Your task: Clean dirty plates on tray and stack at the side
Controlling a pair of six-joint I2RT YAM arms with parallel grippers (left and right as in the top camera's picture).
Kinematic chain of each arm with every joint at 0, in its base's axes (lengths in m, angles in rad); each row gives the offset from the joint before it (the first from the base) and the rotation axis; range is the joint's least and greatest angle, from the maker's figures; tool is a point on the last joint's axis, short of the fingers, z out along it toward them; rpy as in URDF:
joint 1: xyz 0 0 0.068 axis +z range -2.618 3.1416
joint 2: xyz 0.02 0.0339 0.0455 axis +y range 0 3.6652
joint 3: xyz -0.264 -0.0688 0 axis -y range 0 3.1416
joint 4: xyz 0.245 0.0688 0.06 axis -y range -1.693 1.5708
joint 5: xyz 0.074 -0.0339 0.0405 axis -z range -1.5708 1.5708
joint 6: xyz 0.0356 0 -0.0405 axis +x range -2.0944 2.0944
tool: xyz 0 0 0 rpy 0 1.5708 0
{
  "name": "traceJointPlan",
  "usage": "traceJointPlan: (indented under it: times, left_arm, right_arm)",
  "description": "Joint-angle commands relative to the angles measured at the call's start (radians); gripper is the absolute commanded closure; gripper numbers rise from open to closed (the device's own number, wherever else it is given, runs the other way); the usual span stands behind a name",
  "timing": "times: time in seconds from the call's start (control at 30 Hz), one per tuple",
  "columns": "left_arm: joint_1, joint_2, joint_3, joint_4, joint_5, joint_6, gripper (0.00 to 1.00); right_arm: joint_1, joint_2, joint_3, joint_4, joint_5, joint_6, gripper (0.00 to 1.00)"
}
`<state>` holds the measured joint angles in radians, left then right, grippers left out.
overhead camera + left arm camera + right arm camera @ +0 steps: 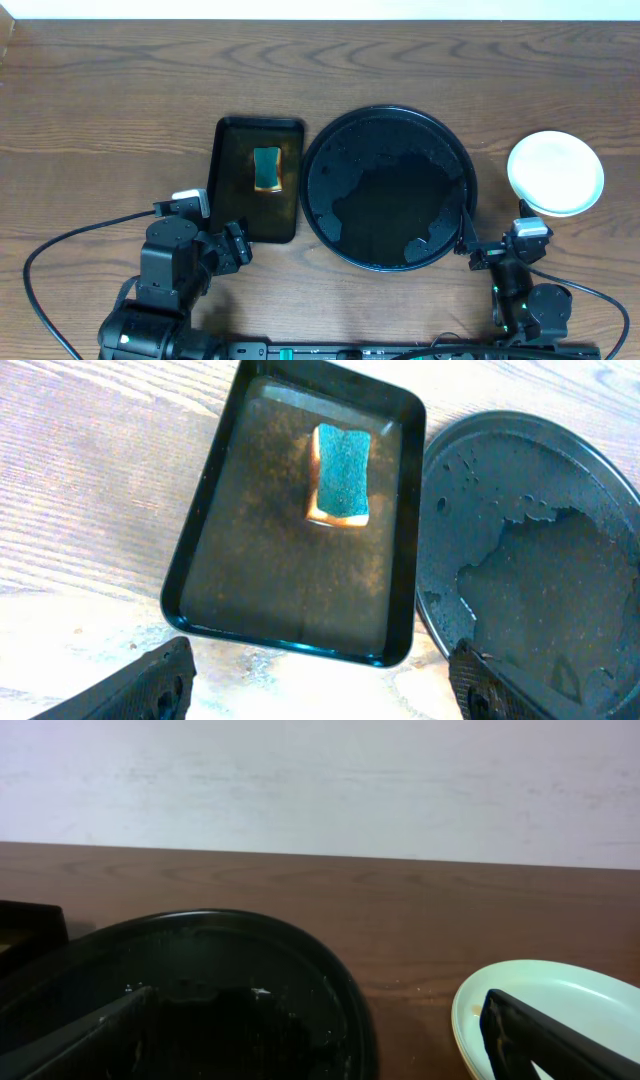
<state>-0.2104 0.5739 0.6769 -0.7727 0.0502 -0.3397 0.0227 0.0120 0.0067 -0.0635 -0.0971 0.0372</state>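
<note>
The round black tray [380,150] lies mid-table, wet, with no plates on it. It also shows in the left wrist view [530,510] and the right wrist view [250,980]. The plates [556,173] sit in a pale stack on the table to the tray's right. Only the top plate shows, pale mint in the right wrist view [560,990]. My left gripper [238,246] is open and empty just in front of the rectangular tray, its fingers wide apart in its own view [320,685]. My right gripper [487,245] is open and empty [320,1040] between the round tray's front right rim and the stack.
A smaller rectangular black tray [232,190] lies left of the round tray, with a blue-green sponge [266,168] in it, also seen in the left wrist view [342,475]. Cables run along the front edge near both arm bases.
</note>
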Motion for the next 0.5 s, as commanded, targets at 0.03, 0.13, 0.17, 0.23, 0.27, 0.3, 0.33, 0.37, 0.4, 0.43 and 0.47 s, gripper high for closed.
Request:
traceJointPlan:
  times: [0.03, 0.13, 0.17, 0.23, 0.27, 0.3, 0.33, 0.37, 0.4, 0.43, 0.47]
  left_arm:
    - [0.000, -0.001, -0.005, 0.004, 0.002, 0.013, 0.18]
    - [0.000, -0.001, -0.005, 0.004, 0.002, 0.013, 0.18]
    - [0.000, -0.001, -0.005, 0.004, 0.002, 0.013, 0.18]
    - [0.000, -0.001, -0.005, 0.004, 0.002, 0.013, 0.18]
    - [0.000, -0.001, -0.005, 0.004, 0.002, 0.013, 0.18]
    - [0.000, -0.001, -0.005, 0.004, 0.002, 0.013, 0.18]
    - [0.000, -0.001, -0.005, 0.001, 0.002, 0.013, 0.18]
    - [0.000, -0.001, -0.005, -0.004, 0.002, 0.013, 0.18]
    - [0.000, -0.001, -0.005, -0.012, 0.002, 0.014, 0.18]
    - [0.002, -0.002, -0.006, -0.018, -0.011, 0.027, 0.18]
    - [0.005, -0.002, -0.006, -0.021, -0.019, 0.033, 0.18]
  right_arm:
    - [0.011, -0.005, -0.001, -0.004, 0.003, -0.001, 0.01]
    - [0.011, -0.005, -0.001, -0.004, 0.003, -0.001, 0.01]
    - [0.011, -0.006, -0.001, -0.004, 0.003, -0.001, 0.01]
    - [0.011, -0.005, -0.001, -0.004, 0.003, -0.001, 0.01]
    - [0.011, -0.005, -0.001, -0.004, 0.003, -0.001, 0.01]
    - [0.011, -0.005, -0.001, -0.004, 0.003, -0.001, 0.01]
    - [0.011, -0.005, -0.001, -0.004, 0.003, -0.001, 0.01]
    - [0.011, -0.005, -0.001, -0.004, 0.003, -0.001, 0.01]
    - [0.011, -0.005, -0.001, -0.004, 0.003, -0.001, 0.01]
    - [0.011, -0.005, -0.001, -0.004, 0.003, -0.001, 0.01]
    - [0.011, -0.005, -0.001, -0.004, 0.003, -0.001, 0.01]
